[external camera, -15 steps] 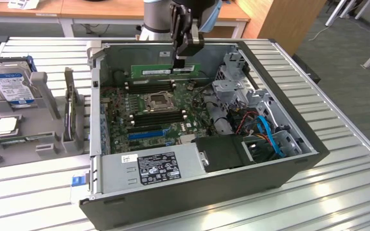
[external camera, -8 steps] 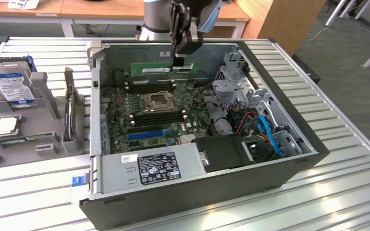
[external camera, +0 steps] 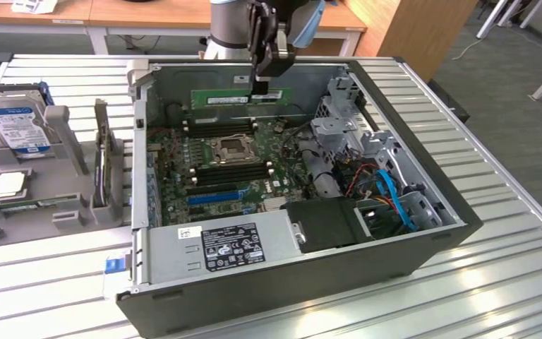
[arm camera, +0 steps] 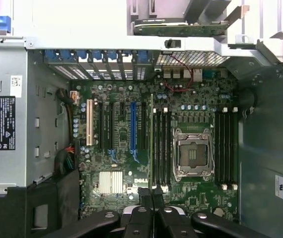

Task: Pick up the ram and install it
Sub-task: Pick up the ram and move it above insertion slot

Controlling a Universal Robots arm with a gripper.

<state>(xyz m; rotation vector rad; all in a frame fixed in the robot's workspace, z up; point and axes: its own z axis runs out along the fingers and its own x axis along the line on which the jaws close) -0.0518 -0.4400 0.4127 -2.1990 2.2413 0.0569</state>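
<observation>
My gripper (external camera: 267,90) is shut on the ram (external camera: 224,97), a long green stick that I hold level between its middle and one end. It hangs above the far part of the open computer case (external camera: 422,240), over the motherboard (external camera: 281,152). In the wrist view the ram (arm camera: 151,144) appears edge-on as a thin line running out from my gripper (arm camera: 152,197). That line lies along the black memory slots (arm camera: 162,148) beside the CPU socket (arm camera: 191,154). More black memory slots (external camera: 219,127) sit just below the ram in the exterior view; it does not touch them.
A blue-labelled hard drive (external camera: 17,123) stands in a grey rack (external camera: 73,205) at the exterior view's left. Inside the case are the power supply (external camera: 224,247), a metal drive cage (external camera: 346,134), blue cables (external camera: 398,201) and a long blue slot (arm camera: 132,126).
</observation>
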